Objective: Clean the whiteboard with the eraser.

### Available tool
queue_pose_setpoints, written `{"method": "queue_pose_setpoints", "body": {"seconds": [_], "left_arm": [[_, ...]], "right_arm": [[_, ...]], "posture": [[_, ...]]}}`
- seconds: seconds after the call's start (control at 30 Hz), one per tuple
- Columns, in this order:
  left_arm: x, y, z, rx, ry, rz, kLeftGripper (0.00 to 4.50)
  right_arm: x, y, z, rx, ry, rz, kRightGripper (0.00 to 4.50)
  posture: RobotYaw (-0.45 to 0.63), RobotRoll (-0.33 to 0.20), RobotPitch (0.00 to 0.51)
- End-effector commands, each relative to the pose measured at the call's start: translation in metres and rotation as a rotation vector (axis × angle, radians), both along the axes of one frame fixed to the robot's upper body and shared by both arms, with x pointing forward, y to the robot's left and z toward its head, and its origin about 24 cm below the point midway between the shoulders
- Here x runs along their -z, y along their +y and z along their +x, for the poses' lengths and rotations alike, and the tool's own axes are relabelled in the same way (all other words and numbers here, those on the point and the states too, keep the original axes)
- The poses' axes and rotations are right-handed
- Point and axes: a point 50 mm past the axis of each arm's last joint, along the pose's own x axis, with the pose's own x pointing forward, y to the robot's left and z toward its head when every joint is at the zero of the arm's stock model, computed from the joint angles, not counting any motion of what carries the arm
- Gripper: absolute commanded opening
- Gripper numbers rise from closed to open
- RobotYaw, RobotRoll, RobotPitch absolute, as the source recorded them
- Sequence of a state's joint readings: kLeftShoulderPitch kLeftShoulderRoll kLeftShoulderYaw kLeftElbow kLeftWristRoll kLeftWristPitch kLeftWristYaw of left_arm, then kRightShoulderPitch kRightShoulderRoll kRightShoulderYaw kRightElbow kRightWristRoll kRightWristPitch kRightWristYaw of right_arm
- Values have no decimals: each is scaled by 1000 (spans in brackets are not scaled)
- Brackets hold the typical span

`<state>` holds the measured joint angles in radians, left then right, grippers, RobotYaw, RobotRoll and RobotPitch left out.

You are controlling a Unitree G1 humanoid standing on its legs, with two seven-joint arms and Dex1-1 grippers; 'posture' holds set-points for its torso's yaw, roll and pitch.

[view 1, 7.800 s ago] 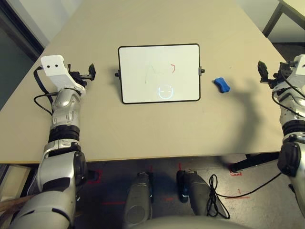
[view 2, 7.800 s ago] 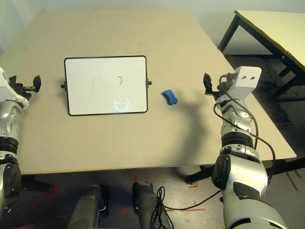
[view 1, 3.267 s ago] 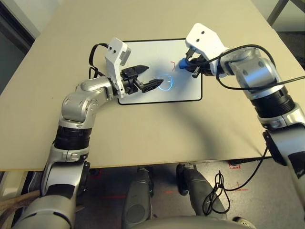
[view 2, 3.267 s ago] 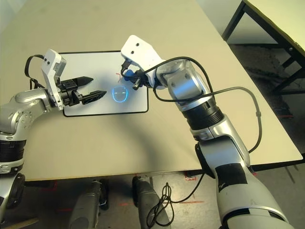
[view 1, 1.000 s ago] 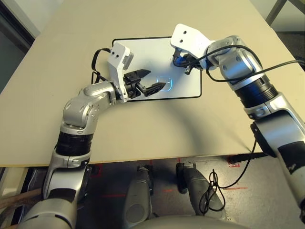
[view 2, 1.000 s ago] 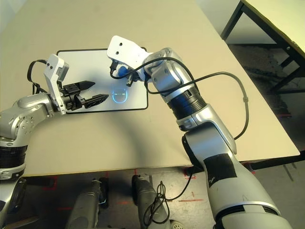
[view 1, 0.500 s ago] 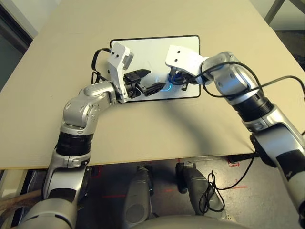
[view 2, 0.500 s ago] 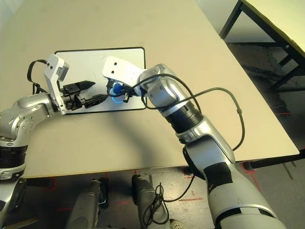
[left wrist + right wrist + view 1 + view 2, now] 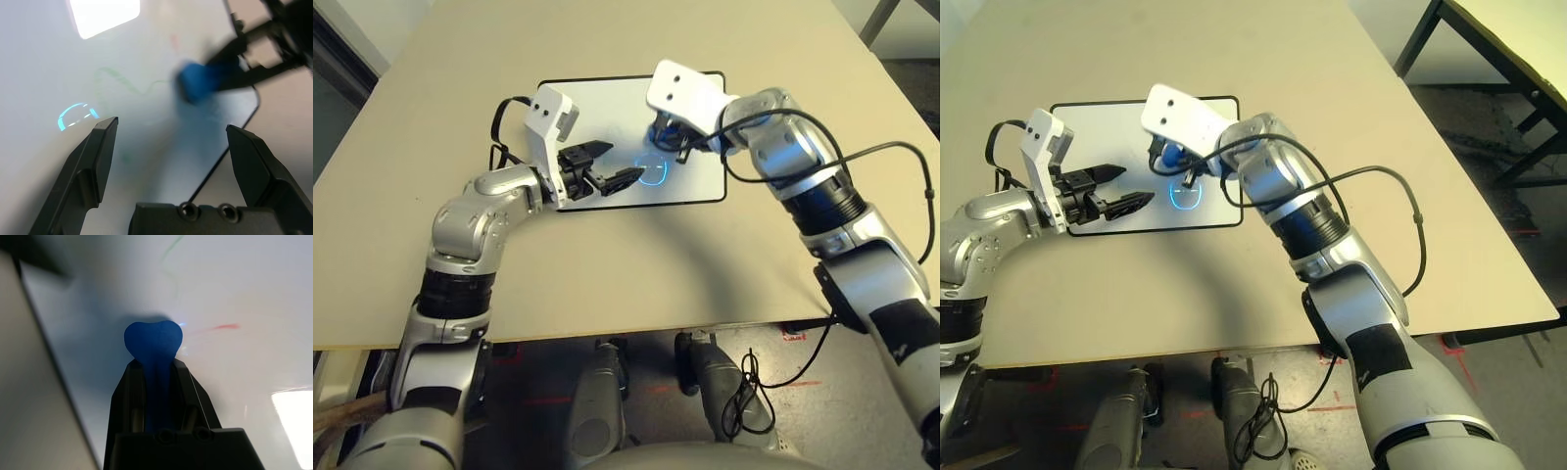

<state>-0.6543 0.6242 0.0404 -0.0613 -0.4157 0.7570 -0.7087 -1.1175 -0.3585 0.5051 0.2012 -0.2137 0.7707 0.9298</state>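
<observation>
Whiteboard [image 9: 597, 108] flat on beige table [image 9: 724, 274], mid-table ahead of robot. Faint green squiggle and short red mark remain. Right gripper [image 9: 153, 340] clamped on eraser [image 9: 153, 340], blue tip at board surface: wiping step under way. Left gripper [image 9: 171, 142] hovers over board, fingers spread, empty. Next, likely: sweep eraser across remaining marks, keeping pressure even.

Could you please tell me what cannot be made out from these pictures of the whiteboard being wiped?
- Whether the eraser touches the whiteboard: in the head views the right gripper covers it.
- The eraser's outline: blurred in the left wrist view.
- The board's near left edge: hidden by the left gripper.
</observation>
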Motion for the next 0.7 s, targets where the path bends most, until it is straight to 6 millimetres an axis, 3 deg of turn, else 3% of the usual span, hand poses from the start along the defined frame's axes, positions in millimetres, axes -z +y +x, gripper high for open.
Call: {"method": "queue_pose_setpoints", "body": {"seconds": [0.03, 0.17, 0.33, 0.7], "left_arm": [[-7, 15, 1, -42, -20, 23, 4500], [-12, 23, 0, -59, -24, 37, 4500], [-12, 25, -2, -66, -21, 43, 4500], [-8, 20, -4, -50, -4, 36, 4500]], "right_arm": [[3, -4, 7, 51, 7, -22, 598], [-22, -2, 20, 89, -77, 38, 595], [-35, -1, 29, 114, -116, 76, 591], [14, -16, 9, 86, 34, -63, 590]], "posture": [[26, 0, 249], [36, 0, 252], [43, 0, 254], [43, 0, 257]]}}
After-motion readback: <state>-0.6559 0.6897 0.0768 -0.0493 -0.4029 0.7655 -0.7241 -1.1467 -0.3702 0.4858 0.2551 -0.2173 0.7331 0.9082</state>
